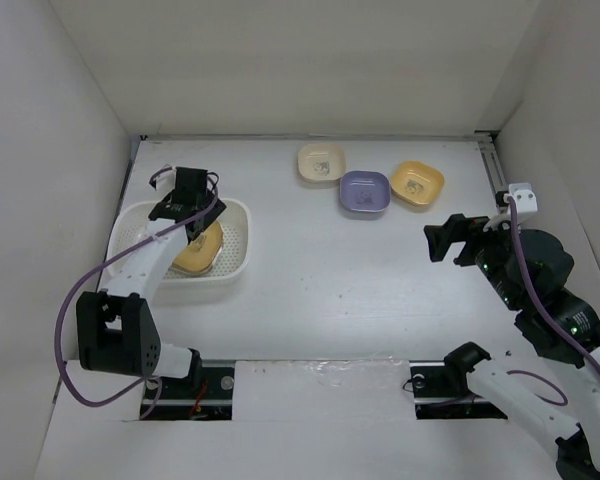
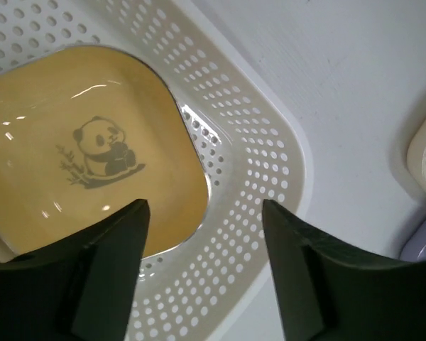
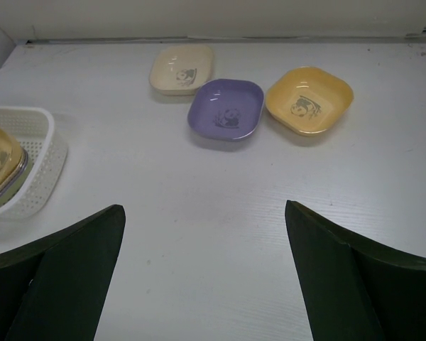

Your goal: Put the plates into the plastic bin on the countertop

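Observation:
The white perforated plastic bin (image 1: pixel 238 225) stands at the left of the countertop (image 1: pixel 330 280) and holds an orange-yellow plate (image 1: pixel 202 250) with a panda print; the plate (image 2: pixel 78 149) fills the left wrist view inside the bin (image 2: pixel 241 177). My left gripper (image 1: pixel 185 195) hovers over the bin, open and empty (image 2: pixel 204 213). Three plates lie at the back: cream (image 1: pixel 321 163), purple (image 1: pixel 365 191), orange-yellow (image 1: pixel 417 183). The right wrist view shows them too: cream (image 3: pixel 181 69), purple (image 3: pixel 226 109), orange-yellow (image 3: pixel 309 99). My right gripper (image 1: pixel 446 240) is open and empty (image 3: pixel 204 234) at the right, above the table.
White walls enclose the countertop on the left, back and right. A metal rail (image 1: pixel 492 165) runs along the right back corner. The arm bases and cables sit at the near edge.

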